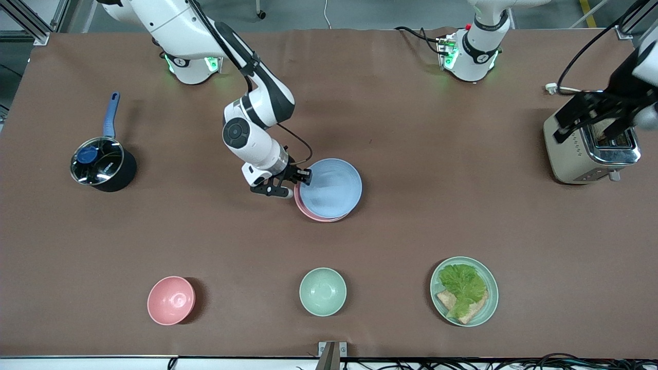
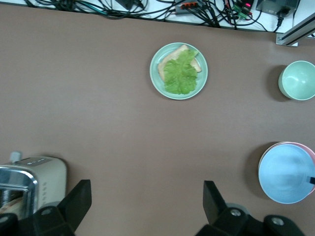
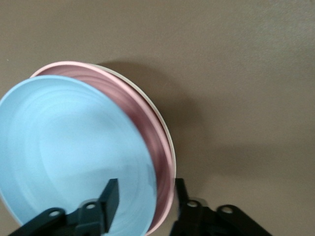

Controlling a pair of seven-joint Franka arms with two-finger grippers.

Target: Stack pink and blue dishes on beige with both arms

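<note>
Right wrist view: right gripper (image 3: pixel 142 206) at rim of blue plate (image 3: pixel 74 157), fingers parted, one over the plate's inside, one outside the rim; no clamp visible, looks like mid-release. Blue plate tilted, one edge propped high, sitting on pink plate (image 3: pixel 142 123); thin cream rim of beige plate (image 3: pixel 165 129) showing under both. Front view confirms: right gripper (image 1: pixel 293 181) on the stack edge toward right arm's end of table, blue plate (image 1: pixel 331 187) shifted off-centre, pink plate (image 1: pixel 313 215) peeking out as a crescent on the camera-near side. Stack mid-table, farther from front camera than mint bowl (image 1: pixel 323 291), pink bowl (image 1: pixel 171 300) and lettuce plate (image 1: pixel 464 291).

Key relation: plate lies from right gripper toward left arm's end, so clean exit prob. straight back toward own base, else rim snag. Round plates, no long axis. Right arm far nearer.

Left gripper (image 2: pixel 147 206) spread wide, empty, moving up by toaster (image 1: pixel 591 151). Saucepan (image 1: pixel 103 164) well apart.
</note>
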